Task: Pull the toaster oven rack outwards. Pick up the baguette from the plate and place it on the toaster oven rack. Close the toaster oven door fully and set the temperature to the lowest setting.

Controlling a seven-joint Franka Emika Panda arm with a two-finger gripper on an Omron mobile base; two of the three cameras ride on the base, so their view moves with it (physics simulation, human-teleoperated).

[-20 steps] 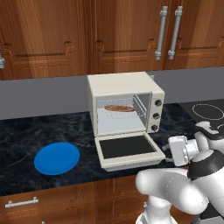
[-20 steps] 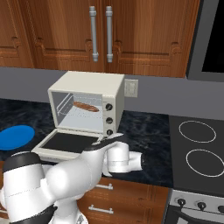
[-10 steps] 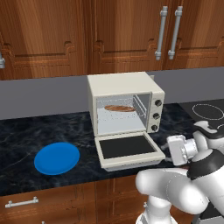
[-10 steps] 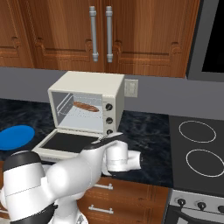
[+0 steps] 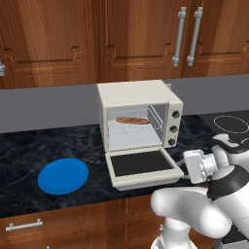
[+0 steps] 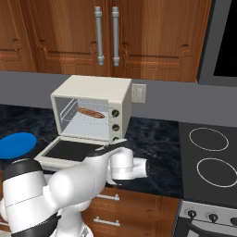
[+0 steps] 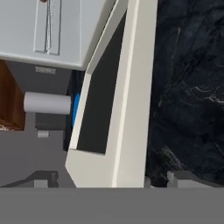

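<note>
The cream toaster oven (image 5: 137, 97) stands on the dark counter with its door (image 5: 142, 164) dropped flat. Inside, the brown baguette (image 5: 133, 120) lies on the wire rack (image 5: 146, 124); from the right the baguette (image 6: 91, 112) shows through the opening. The blue plate (image 5: 63, 175) sits bare to the left. My gripper (image 5: 181, 168) is open at the door's front right corner. In the hand view the gripper (image 7: 113, 179) has the door's cream front edge (image 7: 133, 100) between its spread fingertips (image 7: 45, 177). Three knobs (image 5: 173, 128) run down the right panel.
Stove burners (image 6: 208, 139) lie on the right, past the counter (image 7: 188, 87). Wooden cabinets with bar handles (image 5: 181, 34) hang above. A wall outlet (image 6: 139, 92) is behind the oven. Drawers with handles (image 5: 23, 225) sit under the counter edge.
My hand has crept slightly left toward the door's front right corner. Oven, baguette and plate have not moved.
</note>
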